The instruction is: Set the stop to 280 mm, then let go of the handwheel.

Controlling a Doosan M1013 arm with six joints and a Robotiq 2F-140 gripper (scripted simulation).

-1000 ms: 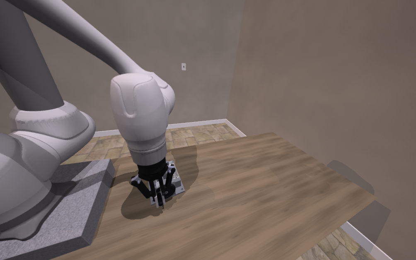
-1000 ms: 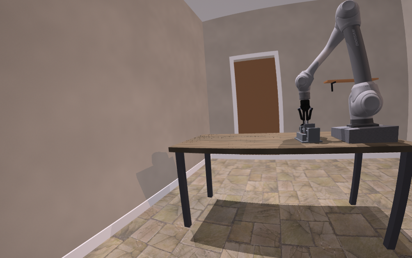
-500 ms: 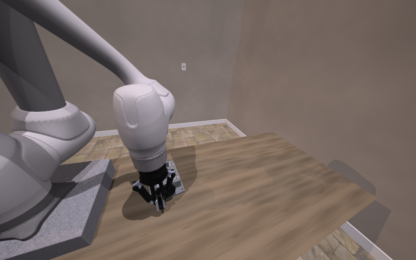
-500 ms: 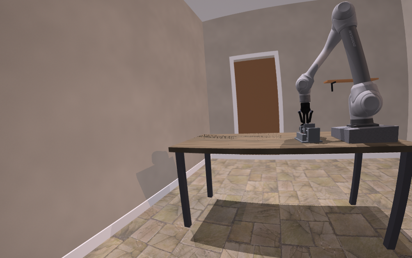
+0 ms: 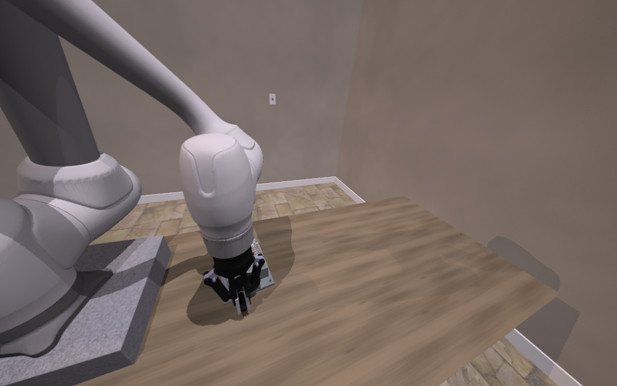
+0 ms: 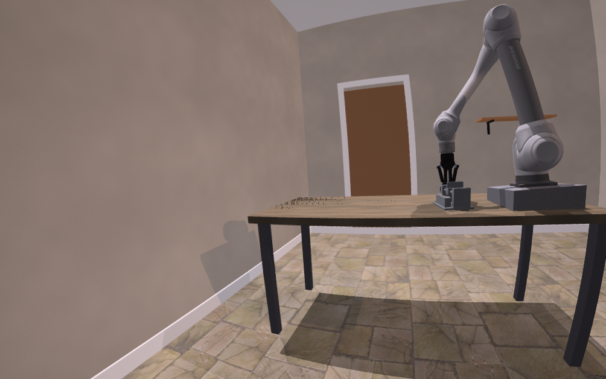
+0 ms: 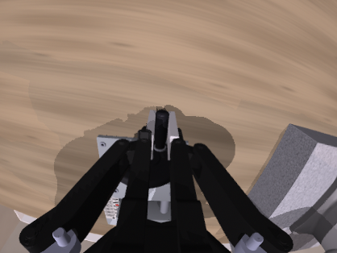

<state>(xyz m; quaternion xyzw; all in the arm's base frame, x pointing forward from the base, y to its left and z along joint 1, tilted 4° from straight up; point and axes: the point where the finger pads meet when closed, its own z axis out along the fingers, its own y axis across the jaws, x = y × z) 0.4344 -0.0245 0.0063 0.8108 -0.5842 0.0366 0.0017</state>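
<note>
A small grey stop fixture with a handwheel stands on the wooden table near the robot's base. My gripper points straight down over it and is shut on the handwheel's crank handle, a dark upright peg between the fingertips. The arm and the fingers hide most of the fixture; a scale label shows on one side, too small to read.
The robot's grey stone plinth sits right beside the fixture. The table's far edge runs along the wall, with the corner at the right. A door and a shelf stand behind.
</note>
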